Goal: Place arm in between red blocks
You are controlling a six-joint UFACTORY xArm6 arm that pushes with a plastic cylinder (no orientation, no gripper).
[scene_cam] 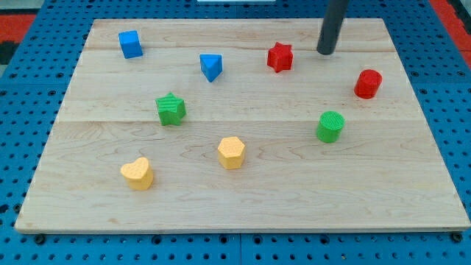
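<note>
My tip, a bare rod without fingers, stands upright. It sits between the red star and red cylinder, nearer the view's top

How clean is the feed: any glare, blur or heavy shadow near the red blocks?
Camera view: even, soft light, no glare on the wooden board; red star block and red cylinder block are sharp with faint shadows; my tip is crisp, between them toward the view's top.
</note>
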